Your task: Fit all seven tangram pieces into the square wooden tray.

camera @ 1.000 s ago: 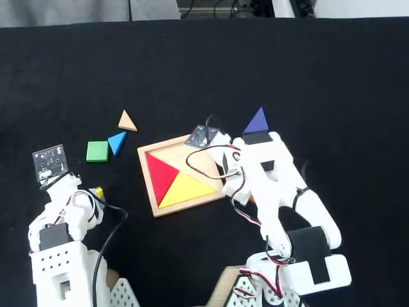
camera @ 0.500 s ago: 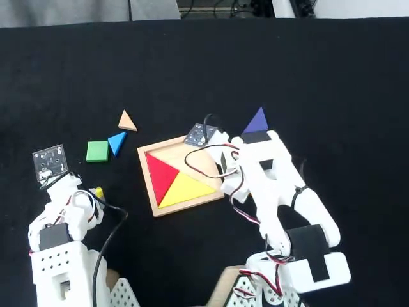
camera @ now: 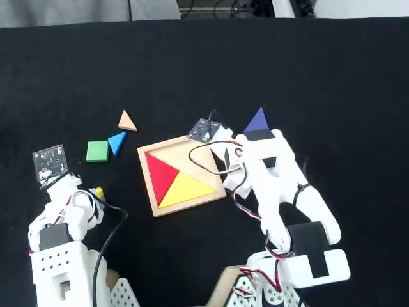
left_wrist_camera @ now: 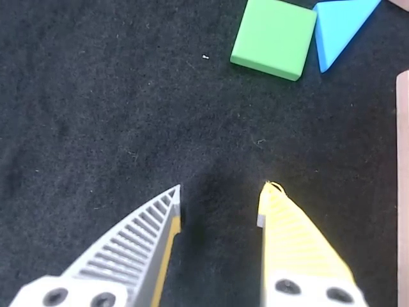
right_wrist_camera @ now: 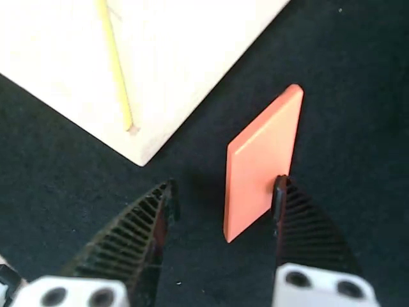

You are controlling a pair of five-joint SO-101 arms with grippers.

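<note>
Orange piece [right_wrist_camera: 262, 160], maybe against rt tool [right_wrist_camera: 224, 185].

Bare cloth [right_wrist_camera: 199, 167] lies between orange piece [right_wrist_camera: 262, 160] and tray [right_wrist_camera: 167, 115].

The left arm [camera: 61, 224] and right arm [camera: 281, 185] were white plastic with black motor blocks. Each carried a small dark circuit board [camera: 50, 161] at the wrist. Thin red, black and white cables [camera: 239, 192] looped over the right arm. The left pincer [left_wrist_camera: 222, 192] had one grey ribbed finger [left_wrist_camera: 134, 240] and one yellow. The right pincer [right_wrist_camera: 224, 185] had black ribbed fingers [right_wrist_camera: 128, 240] on white, screw-holed bases.
</note>
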